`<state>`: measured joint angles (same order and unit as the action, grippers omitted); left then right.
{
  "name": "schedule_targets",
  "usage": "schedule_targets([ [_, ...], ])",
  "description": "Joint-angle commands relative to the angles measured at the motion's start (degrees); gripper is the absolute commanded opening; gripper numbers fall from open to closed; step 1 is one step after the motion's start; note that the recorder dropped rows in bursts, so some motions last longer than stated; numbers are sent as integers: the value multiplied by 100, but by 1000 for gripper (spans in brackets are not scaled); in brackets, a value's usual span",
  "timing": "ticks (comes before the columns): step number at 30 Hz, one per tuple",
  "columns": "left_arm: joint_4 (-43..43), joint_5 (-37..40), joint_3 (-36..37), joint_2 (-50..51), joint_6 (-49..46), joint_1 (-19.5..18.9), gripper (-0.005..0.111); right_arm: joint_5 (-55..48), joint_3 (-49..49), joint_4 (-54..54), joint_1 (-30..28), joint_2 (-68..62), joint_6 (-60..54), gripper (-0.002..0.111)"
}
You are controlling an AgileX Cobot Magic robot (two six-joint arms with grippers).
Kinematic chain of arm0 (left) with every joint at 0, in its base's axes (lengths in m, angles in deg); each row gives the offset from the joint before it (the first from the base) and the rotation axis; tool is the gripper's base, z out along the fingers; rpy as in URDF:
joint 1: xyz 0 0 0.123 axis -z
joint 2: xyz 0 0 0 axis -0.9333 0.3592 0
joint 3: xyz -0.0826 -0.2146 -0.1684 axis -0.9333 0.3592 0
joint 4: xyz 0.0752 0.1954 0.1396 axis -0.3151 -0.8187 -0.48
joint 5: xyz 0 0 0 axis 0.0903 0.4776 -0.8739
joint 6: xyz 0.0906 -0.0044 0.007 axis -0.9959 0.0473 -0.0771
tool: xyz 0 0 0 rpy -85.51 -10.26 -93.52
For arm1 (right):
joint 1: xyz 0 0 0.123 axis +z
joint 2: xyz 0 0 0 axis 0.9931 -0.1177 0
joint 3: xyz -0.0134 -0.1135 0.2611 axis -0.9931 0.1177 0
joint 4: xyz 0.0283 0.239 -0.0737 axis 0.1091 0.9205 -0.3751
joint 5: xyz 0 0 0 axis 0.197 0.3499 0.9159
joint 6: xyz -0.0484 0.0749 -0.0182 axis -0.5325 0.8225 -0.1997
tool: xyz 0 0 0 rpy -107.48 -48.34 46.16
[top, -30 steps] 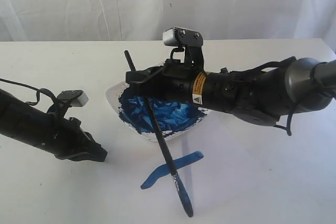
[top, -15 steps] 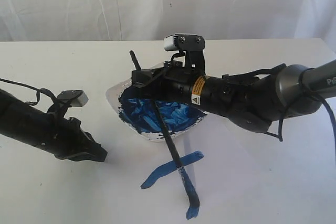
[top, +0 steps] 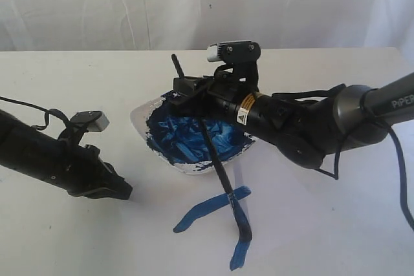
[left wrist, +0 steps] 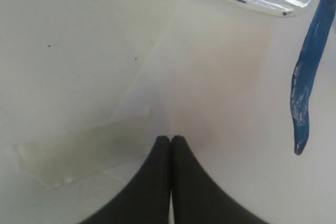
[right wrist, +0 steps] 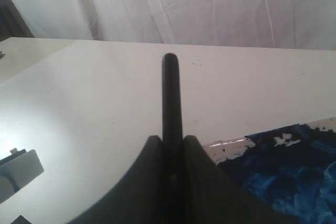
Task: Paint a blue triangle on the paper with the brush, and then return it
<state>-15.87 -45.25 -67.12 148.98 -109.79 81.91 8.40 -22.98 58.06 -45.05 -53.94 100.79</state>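
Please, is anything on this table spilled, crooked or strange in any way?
I see no spill outside the dish, but it is messy: blue paint is smeared up to its white rim. The blue triangle on the paper is only one stroke and the start of a second, not yet closed. The right claw grips the brush.

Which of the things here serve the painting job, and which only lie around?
For the job: brush, paper, unfinished blue triangle, paint dish, right gripper gripping the brush.
Lying about: shut left gripper, tape, backdrop cloth.
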Motion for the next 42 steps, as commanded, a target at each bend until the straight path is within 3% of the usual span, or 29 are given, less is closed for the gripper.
schedule_targets([
  [1, 17, 143, 31, -20, -6, 33, 0, 506, -7, 102, 1, -236, -174, 0],
  [18, 17, 142, 31, -20, 4, 33, 0, 255, -677, 592, -59, -413, -949, 0],
  [38, 17, 142, 31, -20, 4, 33, 0, 514, -1009, 724, -328, -424, -776, 0],
  [42, 17, 152, 31, -20, 2, 33, 0, 514, -1009, 190, -328, -268, -418, 0],
])
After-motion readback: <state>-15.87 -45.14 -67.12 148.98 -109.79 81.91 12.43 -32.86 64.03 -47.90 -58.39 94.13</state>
